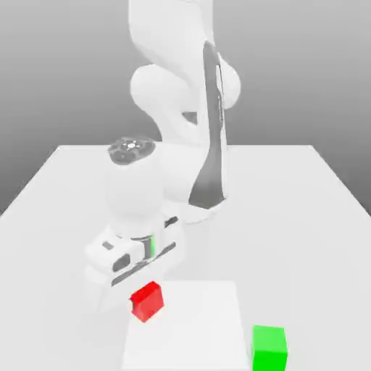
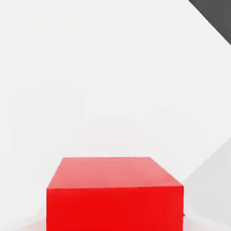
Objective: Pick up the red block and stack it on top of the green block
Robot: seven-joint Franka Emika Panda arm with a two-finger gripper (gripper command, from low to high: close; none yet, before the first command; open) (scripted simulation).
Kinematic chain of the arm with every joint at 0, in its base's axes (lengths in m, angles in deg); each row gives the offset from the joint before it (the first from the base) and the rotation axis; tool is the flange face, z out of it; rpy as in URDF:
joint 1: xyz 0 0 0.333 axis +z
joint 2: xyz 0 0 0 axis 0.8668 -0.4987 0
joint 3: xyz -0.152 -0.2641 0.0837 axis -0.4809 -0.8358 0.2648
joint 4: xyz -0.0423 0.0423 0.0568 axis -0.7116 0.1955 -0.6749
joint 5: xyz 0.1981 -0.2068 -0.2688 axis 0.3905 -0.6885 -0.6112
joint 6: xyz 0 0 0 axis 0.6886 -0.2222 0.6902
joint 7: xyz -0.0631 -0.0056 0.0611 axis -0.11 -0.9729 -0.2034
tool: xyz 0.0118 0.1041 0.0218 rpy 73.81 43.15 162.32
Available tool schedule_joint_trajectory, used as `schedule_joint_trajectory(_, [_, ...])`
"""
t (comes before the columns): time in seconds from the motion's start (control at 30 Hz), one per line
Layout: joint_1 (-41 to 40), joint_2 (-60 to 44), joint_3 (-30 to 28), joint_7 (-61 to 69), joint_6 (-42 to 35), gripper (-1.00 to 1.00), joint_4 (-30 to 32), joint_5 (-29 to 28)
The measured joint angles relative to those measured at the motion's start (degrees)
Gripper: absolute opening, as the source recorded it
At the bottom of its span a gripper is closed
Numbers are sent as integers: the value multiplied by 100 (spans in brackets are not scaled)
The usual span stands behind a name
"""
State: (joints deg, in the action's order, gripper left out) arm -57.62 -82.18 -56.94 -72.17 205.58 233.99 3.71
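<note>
The red block (image 1: 148, 302) is a small bright-red cube at the tip of the lowered white hand, near the front of the table. My gripper (image 1: 140, 288) comes down on it from above and is shut on it. In the hand view the red block (image 2: 114, 194) sits very close, with its top and one side face showing. The green block (image 1: 269, 347) stands alone on the table, toward the exterior view's right of the red one and nearer the front edge, well apart from the hand.
The white table (image 1: 290, 217) carries a lighter square patch (image 1: 196, 326) under and between the two blocks. The arm's base and bent links (image 1: 196, 145) rise behind the hand. A dark area (image 2: 216, 18) lies past the table edge.
</note>
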Motion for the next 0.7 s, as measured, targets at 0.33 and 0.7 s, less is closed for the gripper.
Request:
schedule_joint_trajectory(0.33, [1084,243,376,-2108,-1142,-100,-916,-469])
schedule_joint_trajectory(0.7, [1766,-909,859,-3469,-875,100,-1802,-309])
